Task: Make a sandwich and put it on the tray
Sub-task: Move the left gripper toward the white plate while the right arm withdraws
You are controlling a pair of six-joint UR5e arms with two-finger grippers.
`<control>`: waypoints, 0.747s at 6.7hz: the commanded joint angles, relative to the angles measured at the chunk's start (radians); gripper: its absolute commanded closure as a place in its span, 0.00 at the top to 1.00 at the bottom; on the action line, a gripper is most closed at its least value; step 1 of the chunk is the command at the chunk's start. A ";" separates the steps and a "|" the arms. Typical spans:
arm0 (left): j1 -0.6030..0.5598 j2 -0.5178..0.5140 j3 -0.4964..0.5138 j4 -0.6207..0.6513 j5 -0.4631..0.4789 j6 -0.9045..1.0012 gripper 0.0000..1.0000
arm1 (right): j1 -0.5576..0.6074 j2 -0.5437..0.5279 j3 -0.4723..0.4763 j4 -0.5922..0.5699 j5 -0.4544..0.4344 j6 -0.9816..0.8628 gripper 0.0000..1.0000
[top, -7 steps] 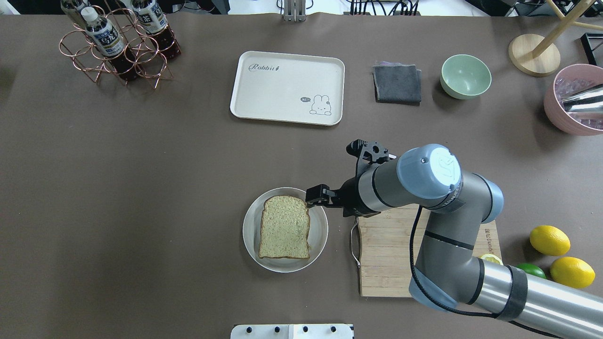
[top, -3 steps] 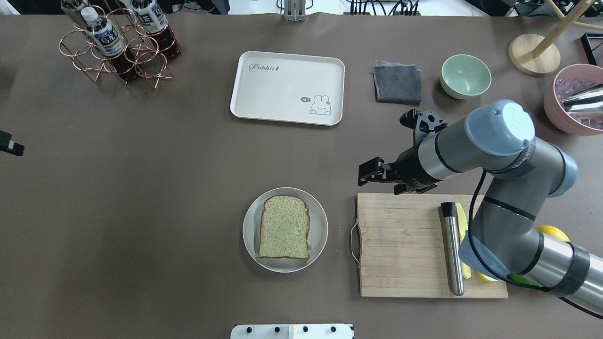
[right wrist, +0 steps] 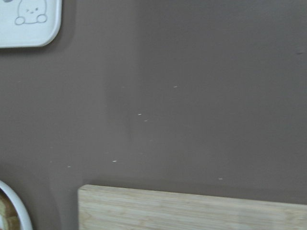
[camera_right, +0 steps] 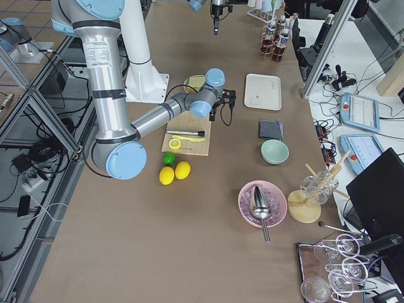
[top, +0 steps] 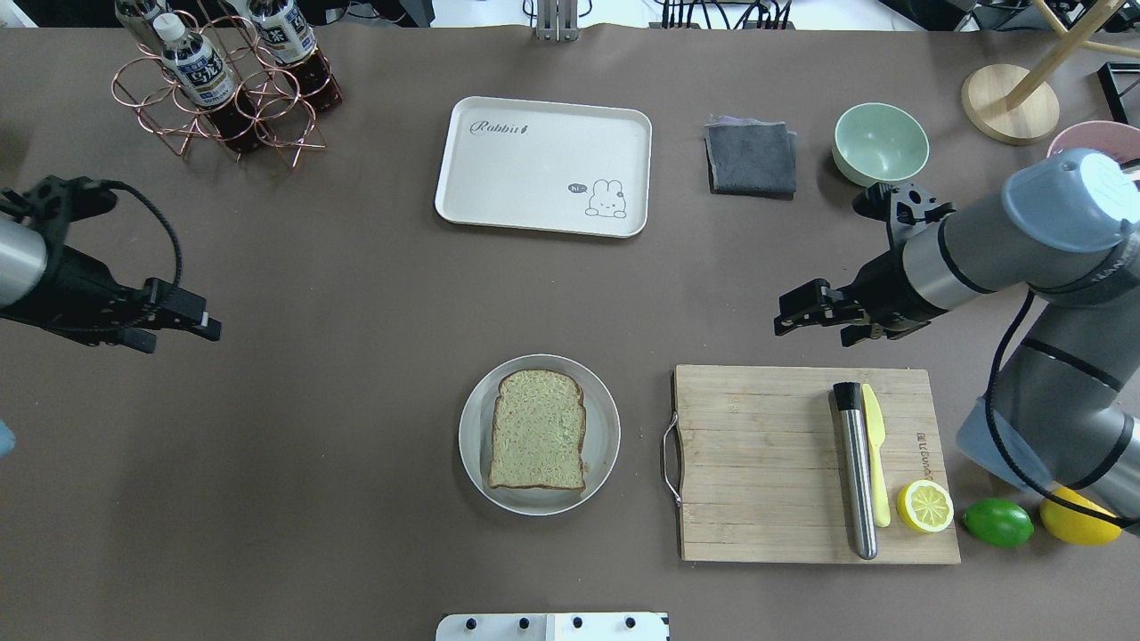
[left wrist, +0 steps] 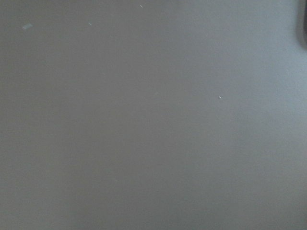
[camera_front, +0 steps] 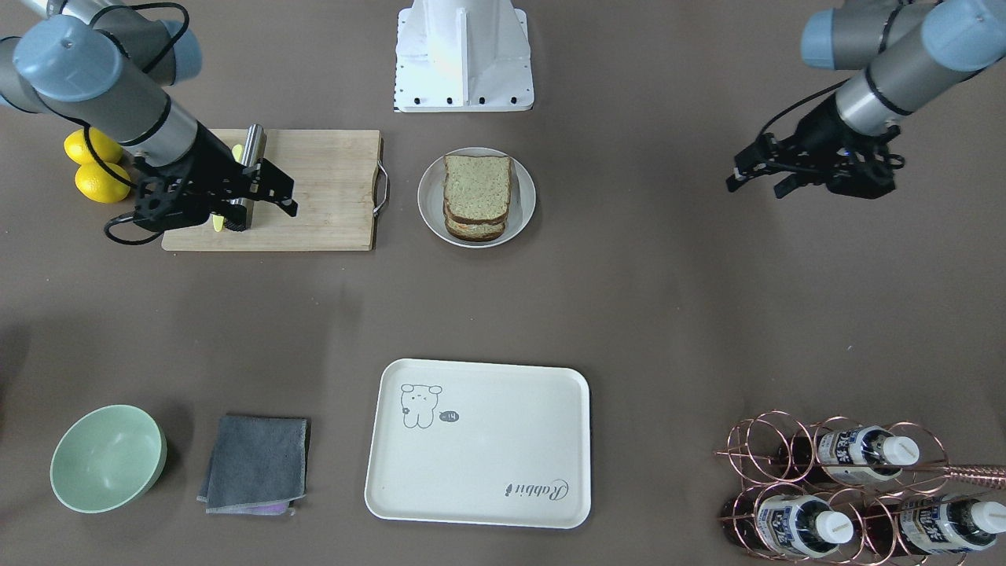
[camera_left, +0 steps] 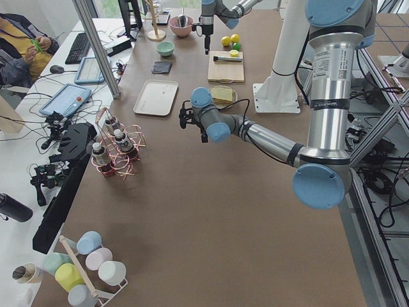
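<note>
The sandwich (top: 538, 430) lies on a round white plate (top: 606, 436) at the table's near middle. Its top slice is pale and speckled. In the front-facing view the sandwich (camera_front: 477, 189) shows two stacked slices with only brown crust showing between them. The cream tray (top: 543, 166) with the "Rabbit" script lies bare at the far middle; it also shows in the front-facing view (camera_front: 478, 442). My right gripper (top: 810, 328) hangs open and empty above the cutting board's far edge. My left gripper (top: 174, 336) hangs open and empty over bare table at the far left.
A wooden cutting board (top: 766, 463) right of the plate holds a steel rod (top: 855, 472), a yellow knife (top: 877, 463) and a lemon half (top: 924, 506). A grey cloth (top: 753, 158) and green bowl (top: 880, 144) lie right of the tray. A bottle rack (top: 223, 80) stands far left.
My right gripper has drawn back from the plate's edge, to the right and farther away. My left gripper has come into view from the left. The sandwich has not moved.
</note>
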 commanded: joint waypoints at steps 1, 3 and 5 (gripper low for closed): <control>0.222 -0.117 0.007 -0.004 0.173 -0.184 0.93 | 0.151 -0.122 -0.004 -0.001 0.094 -0.223 1.00; 0.298 -0.235 0.071 0.002 0.189 -0.231 0.81 | 0.247 -0.236 -0.006 0.000 0.130 -0.396 1.00; 0.311 -0.306 0.130 0.002 0.212 -0.222 0.63 | 0.262 -0.270 -0.006 0.002 0.130 -0.437 1.00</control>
